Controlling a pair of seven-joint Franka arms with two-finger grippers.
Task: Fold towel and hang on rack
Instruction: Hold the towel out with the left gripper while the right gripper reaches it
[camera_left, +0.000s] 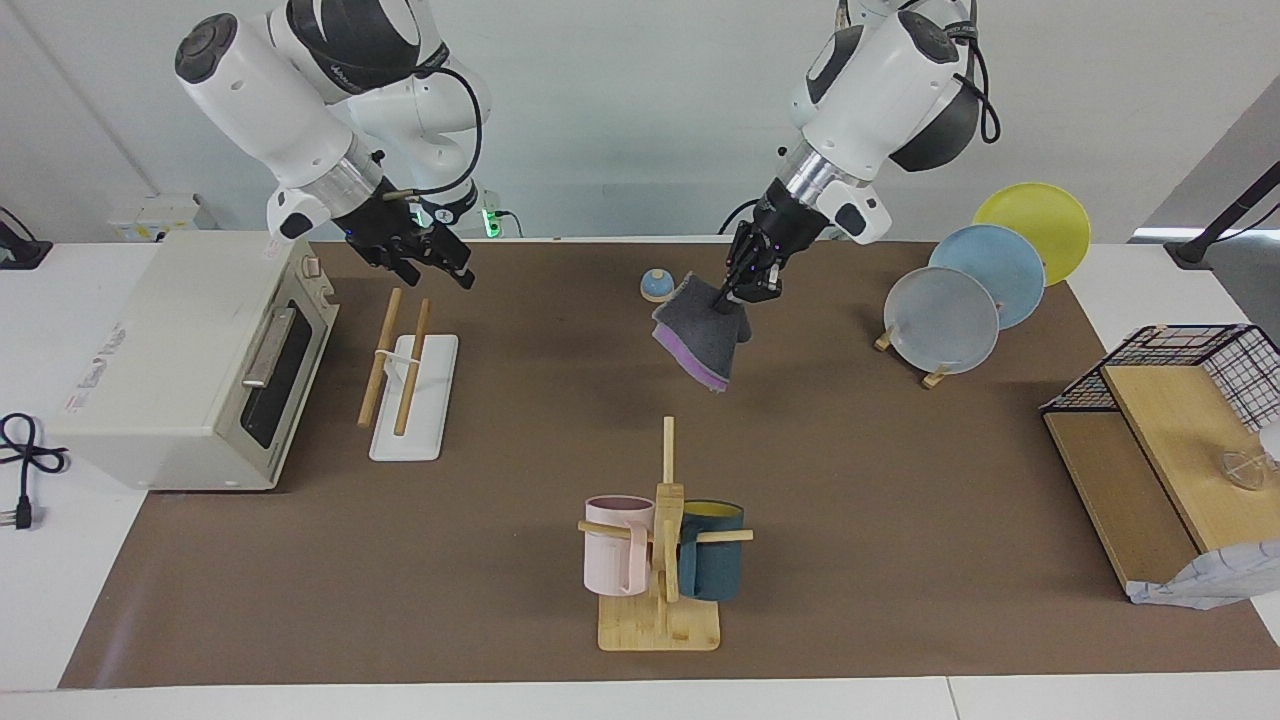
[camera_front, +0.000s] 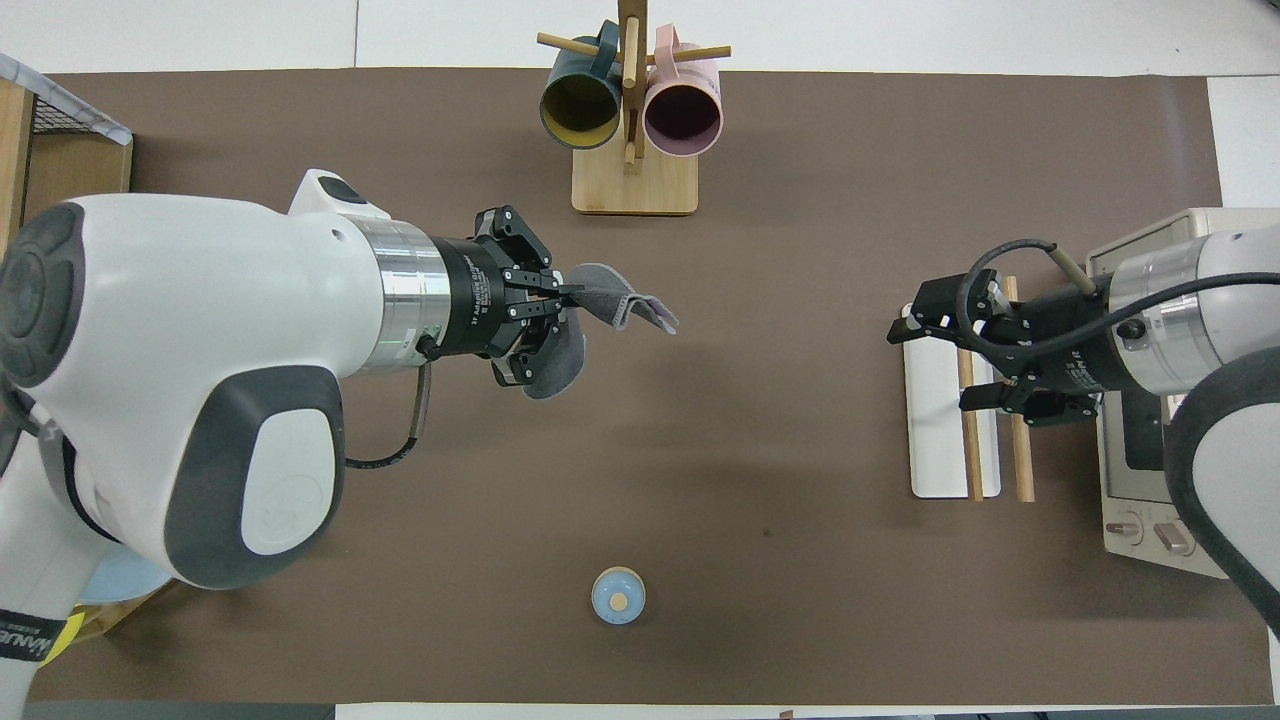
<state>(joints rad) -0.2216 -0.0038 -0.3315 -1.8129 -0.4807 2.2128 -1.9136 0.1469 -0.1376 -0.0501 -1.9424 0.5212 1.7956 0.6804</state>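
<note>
- The left gripper (camera_left: 748, 282) holds the folded towel (camera_left: 700, 335) pinched in the air above the table middle.
- The rack (camera_left: 412, 392) carries nothing; hanging is left.
- The right gripper (camera_left: 440, 262) moves over the rack, fingers apart and empty.

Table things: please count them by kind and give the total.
Towel, held up by the left gripper: 1
Rack, under the right gripper: 1
Mugs: 2
Plates: 3
Oven: 1
Mug stand: 1
Shelf: 1
Small blue round thing: 1
Total: 11
</note>
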